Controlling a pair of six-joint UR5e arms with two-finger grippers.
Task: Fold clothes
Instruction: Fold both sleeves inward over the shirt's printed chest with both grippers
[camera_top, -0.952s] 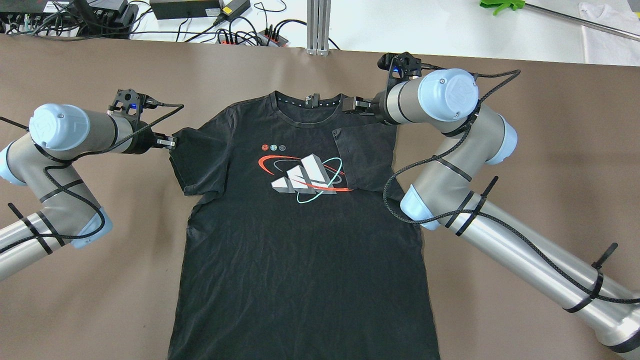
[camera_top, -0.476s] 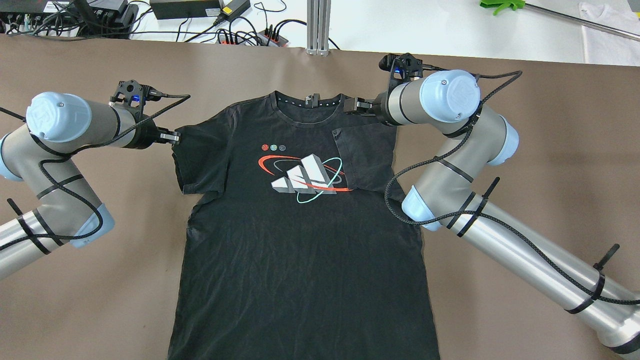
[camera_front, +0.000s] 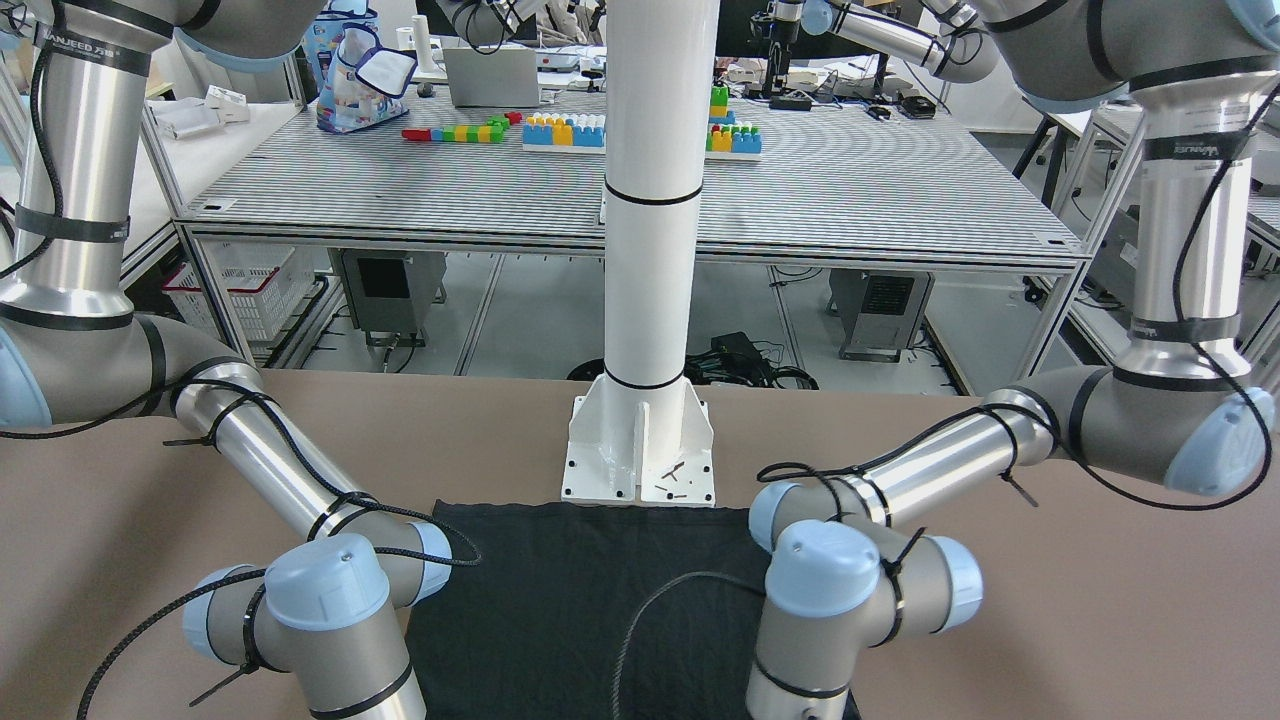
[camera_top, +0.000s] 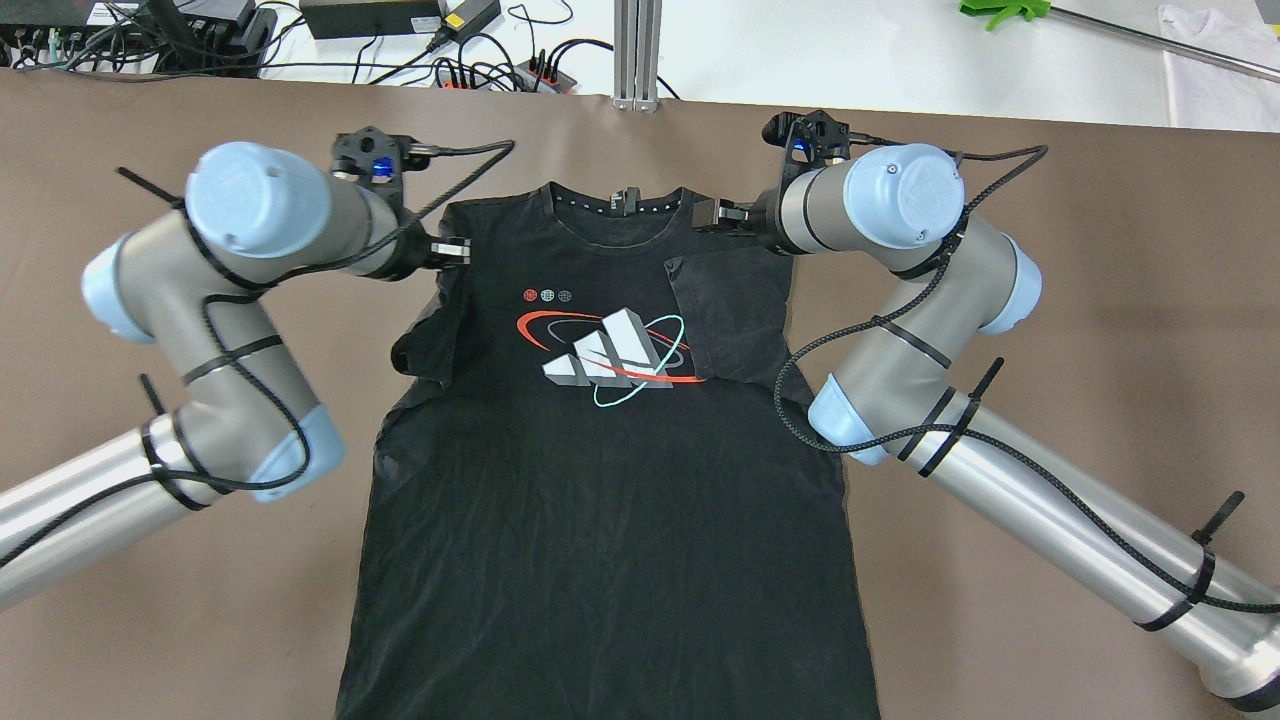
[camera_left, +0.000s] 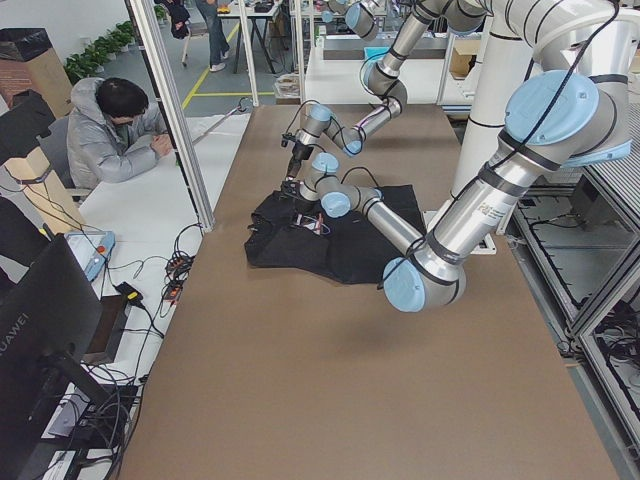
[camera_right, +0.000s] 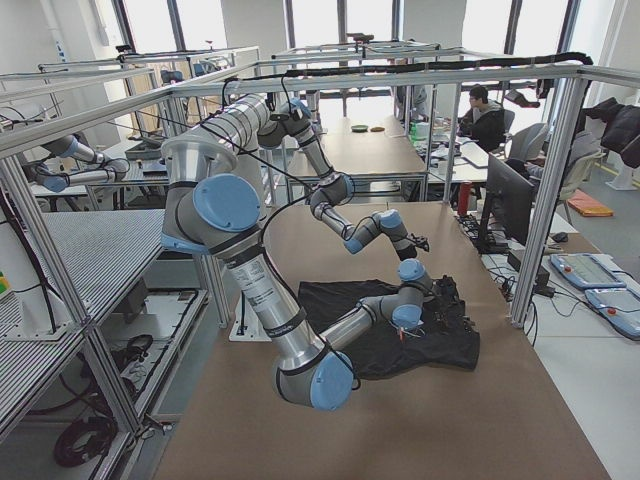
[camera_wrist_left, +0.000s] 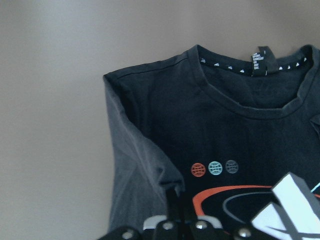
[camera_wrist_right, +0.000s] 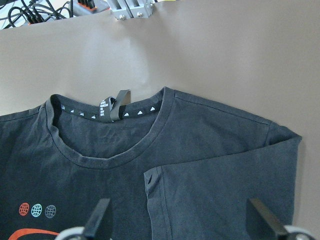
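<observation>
The left gripper (camera_top: 458, 249) is clenched on the shirt's sleeve (camera_top: 425, 335) on that side, holding it bunched partway over the chest. The black shirt (camera_top: 600, 520) lies flat, print up, on the brown table (camera_top: 1100, 300), with its collar away from the robot. The other sleeve (camera_top: 730, 320) lies folded onto the front. Over that shoulder, the right gripper (camera_top: 712, 213) hangs with its fingers (camera_wrist_right: 101, 217) spread wide, grasping nothing.

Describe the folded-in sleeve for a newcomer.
On the brown table lies a black T-shirt, collar toward the far edge. Near the right gripper, one sleeve lies flat across the chest, hem beside the logo; the other sleeve hangs bunched from the left gripper.
</observation>
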